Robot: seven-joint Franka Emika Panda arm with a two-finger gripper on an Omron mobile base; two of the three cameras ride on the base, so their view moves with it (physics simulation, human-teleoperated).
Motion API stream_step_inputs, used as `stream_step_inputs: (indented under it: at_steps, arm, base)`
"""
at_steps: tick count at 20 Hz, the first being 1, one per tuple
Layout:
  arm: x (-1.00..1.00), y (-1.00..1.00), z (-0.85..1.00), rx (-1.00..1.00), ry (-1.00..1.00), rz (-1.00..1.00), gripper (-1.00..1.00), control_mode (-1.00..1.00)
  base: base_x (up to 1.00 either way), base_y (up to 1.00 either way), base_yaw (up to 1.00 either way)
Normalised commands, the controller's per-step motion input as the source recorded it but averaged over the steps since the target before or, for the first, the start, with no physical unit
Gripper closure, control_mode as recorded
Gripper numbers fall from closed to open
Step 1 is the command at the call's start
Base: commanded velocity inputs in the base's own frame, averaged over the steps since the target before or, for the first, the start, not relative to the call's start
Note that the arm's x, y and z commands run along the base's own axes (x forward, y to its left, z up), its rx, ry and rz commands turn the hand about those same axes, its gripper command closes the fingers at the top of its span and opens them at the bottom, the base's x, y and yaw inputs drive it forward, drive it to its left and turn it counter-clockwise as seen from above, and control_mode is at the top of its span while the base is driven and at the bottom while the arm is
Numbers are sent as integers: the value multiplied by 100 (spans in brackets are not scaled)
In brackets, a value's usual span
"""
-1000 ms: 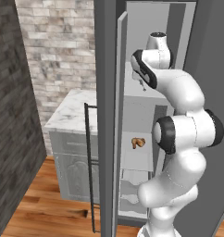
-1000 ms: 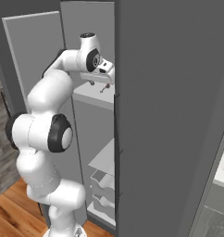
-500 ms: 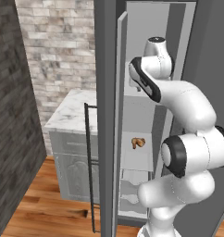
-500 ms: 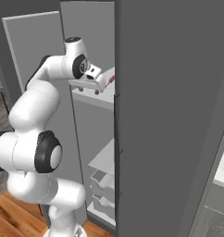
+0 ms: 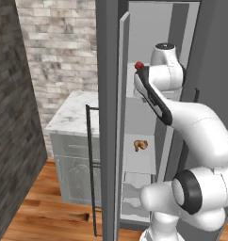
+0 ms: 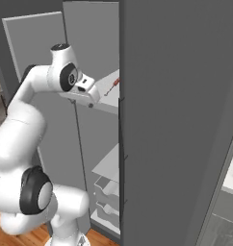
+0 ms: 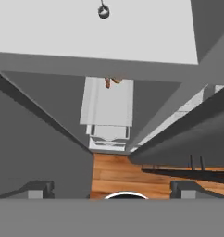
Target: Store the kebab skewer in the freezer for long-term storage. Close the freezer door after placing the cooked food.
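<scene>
Kebab skewer (image 6: pixel 112 87) flat on upper freezer shelf (image 6: pixel 106 98), ring end toward door opening, tool (image 7: pixel 111 189) released, empty.

The left base view looks from behind the arm, past the freezer door (image 5: pixel 109 117), into the open freezer (image 5: pixel 149 122). The right base view faces the same shelves from the other side. The hand view looks steeply down from close above the upper shelf (image 7: pixel 86 37), over the lower shelves to the floor (image 7: pixel 118 173).
</scene>
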Motion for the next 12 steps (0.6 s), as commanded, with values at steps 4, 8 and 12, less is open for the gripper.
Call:
stream_step_inputs:
  at_steps: [4, 8, 12]
  arm:
    - [-99, 0, 0, 0, 0, 0, -100, -100]
    - [-100, 0, 0, 0, 0, 0, -100, -100]
    - [-98, 0, 0, 0, 0, 1, -100, -100]
  base:
    - [0, 0, 0]
    - [0, 0, 0]
    - [0, 0, 0]
